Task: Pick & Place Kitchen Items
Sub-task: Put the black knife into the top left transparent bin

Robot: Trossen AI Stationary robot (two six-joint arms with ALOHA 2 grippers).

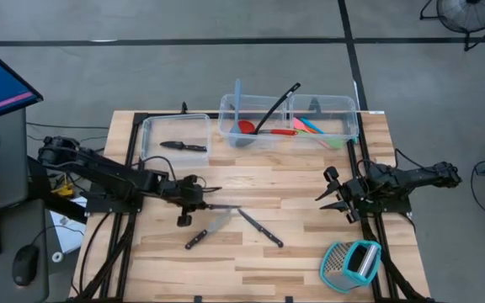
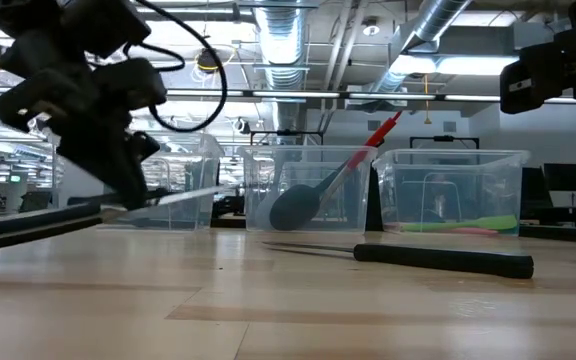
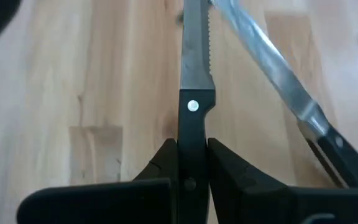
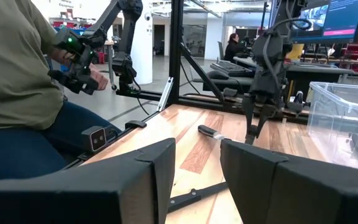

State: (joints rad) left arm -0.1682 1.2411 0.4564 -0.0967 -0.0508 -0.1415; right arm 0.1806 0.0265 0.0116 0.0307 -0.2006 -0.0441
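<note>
1. High view: the left gripper (image 1: 199, 192) sits near the table's (image 1: 310, 252) middle, jaws closed on the black handle of a serrated knife (image 1: 223, 206). Two more knives lie just beside it toward the front edge: a second knife (image 1: 206, 231) and a third knife (image 1: 261, 227). A fourth knife (image 1: 184, 146) lies in the left bin (image 1: 146, 135) at the back edge. The middle bin (image 1: 226, 114) holds a red spoon (image 1: 259, 129) and a black spoon (image 1: 278, 105); the right bin (image 1: 348, 114) holds coloured spatulas (image 1: 314, 129). The right gripper (image 1: 337, 195) waits by the right edge, jaws partly apart, holding nothing. A teal grater (image 1: 352, 263) sits at the front right corner.
2. Low view: the serrated knife's blade (image 2: 183, 196) juts from the left gripper, just above the table.
3. Left wrist view: both fingers (image 3: 160, 168) pinch the knife handle (image 3: 192, 134).
4. Right wrist view: a seated person (image 4: 23, 93) is beyond the table.
</note>
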